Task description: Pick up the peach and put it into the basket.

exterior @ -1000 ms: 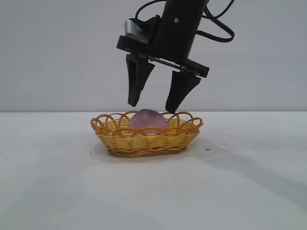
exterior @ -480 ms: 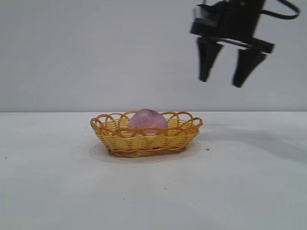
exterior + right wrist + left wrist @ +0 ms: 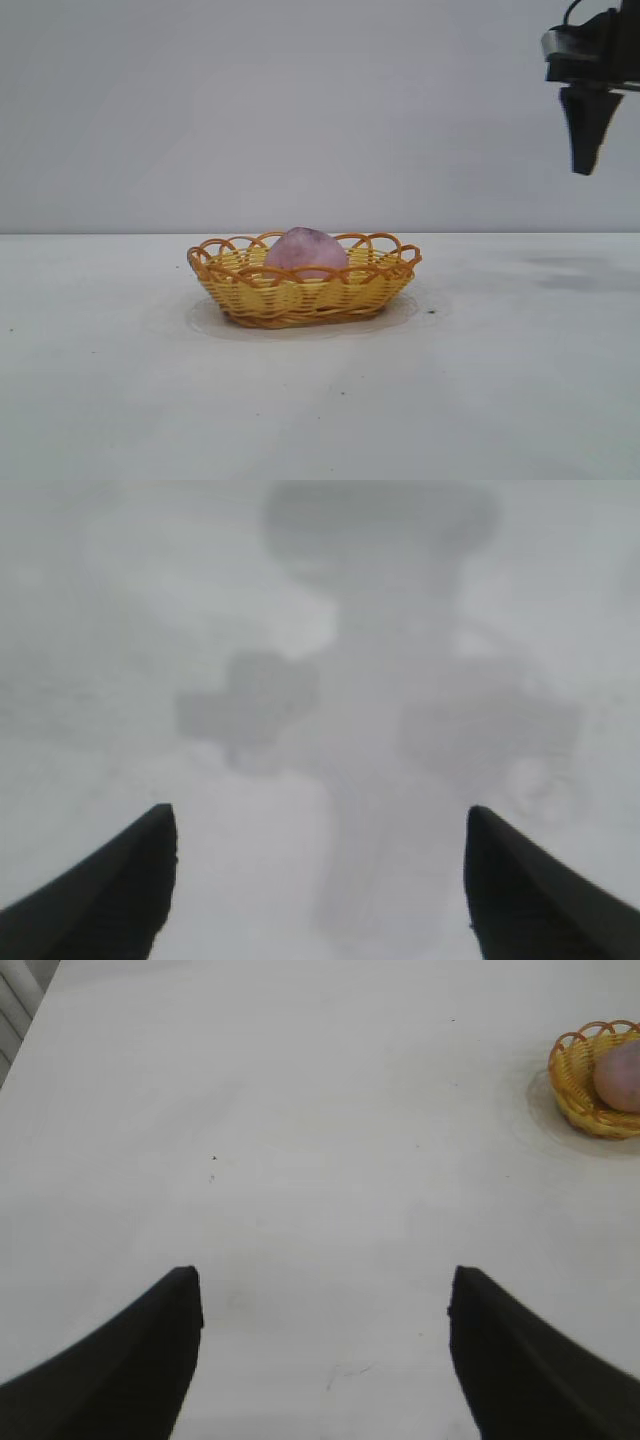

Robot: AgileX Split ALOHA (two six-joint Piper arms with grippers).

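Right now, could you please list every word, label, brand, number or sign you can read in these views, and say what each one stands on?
None: no view shows any readable text.
The basket is plain wicker, without a tag.
The peach has no sticker.
The right gripper shows plain black fingers.
The table is unmarked.

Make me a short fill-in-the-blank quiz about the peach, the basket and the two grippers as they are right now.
1. The peach lies inside the ____.
2. The basket stands on the white ____.
3. The right gripper holds ____.
4. The left gripper has its jaws ____.

Missing words: basket; table; nothing; open
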